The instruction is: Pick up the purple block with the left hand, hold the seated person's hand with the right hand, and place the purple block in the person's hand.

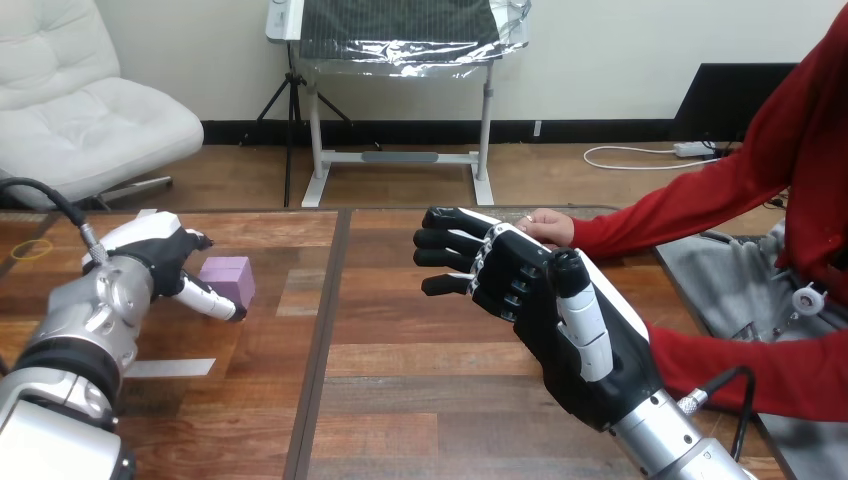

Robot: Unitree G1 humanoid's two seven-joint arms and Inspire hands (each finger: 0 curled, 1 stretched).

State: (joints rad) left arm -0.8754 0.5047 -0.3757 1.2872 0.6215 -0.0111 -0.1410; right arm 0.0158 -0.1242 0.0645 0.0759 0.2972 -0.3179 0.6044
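Note:
The purple block [230,279] rests on the wooden table [420,380] at the left. My left hand [158,256] is right beside it on its left, open, with the thumb reaching along the block's near side and the fingers by its far left corner. My right hand [545,310] hovers over the table's middle right, open, palm toward the camera, its loosely bent fingers pointing left. The person's hand [547,227] lies on the table's far edge just behind my right hand, partly hidden by it; I cannot tell whether they touch.
The person's other forearm [760,372] in a red sleeve lies along the table's right side, next to my right wrist. A yellow ring [31,250] lies at the far left. A white tape strip [172,368] is stuck on the table near my left forearm.

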